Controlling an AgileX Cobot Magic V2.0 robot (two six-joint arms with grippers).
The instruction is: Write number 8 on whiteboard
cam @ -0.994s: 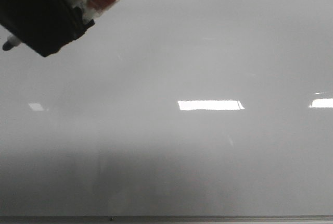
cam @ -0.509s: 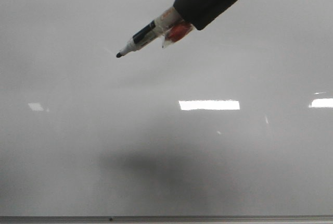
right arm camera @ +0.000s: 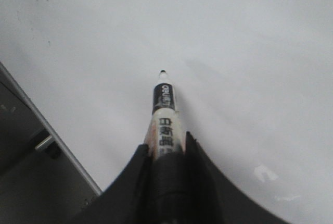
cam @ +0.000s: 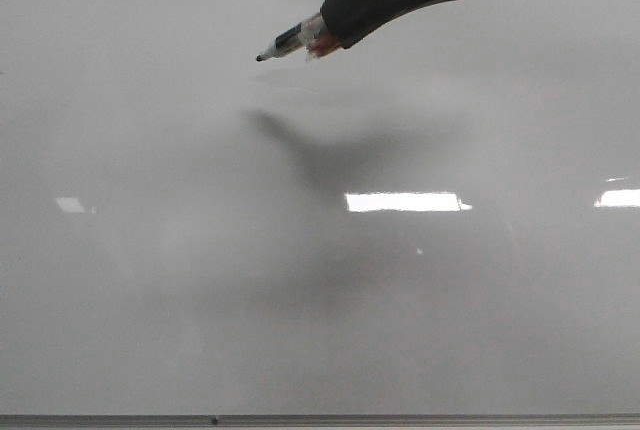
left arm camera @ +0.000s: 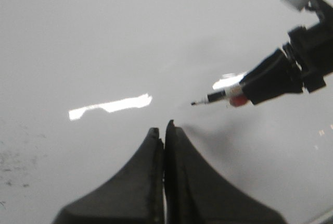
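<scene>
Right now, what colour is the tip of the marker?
Black. The marker has a white barrel with a black band; its tip shows best in the right wrist view.

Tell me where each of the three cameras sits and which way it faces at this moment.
Front view: faces forward over the whiteboard; the right gripper enters at top, holding the marker.
Left wrist view: on the left arm, looking past its shut left gripper across the board.
Right wrist view: on the right arm, looking along the marker at the board and its edge strip.
Shared: the marker shows in all three views; no number 8 is visible yet.
</scene>
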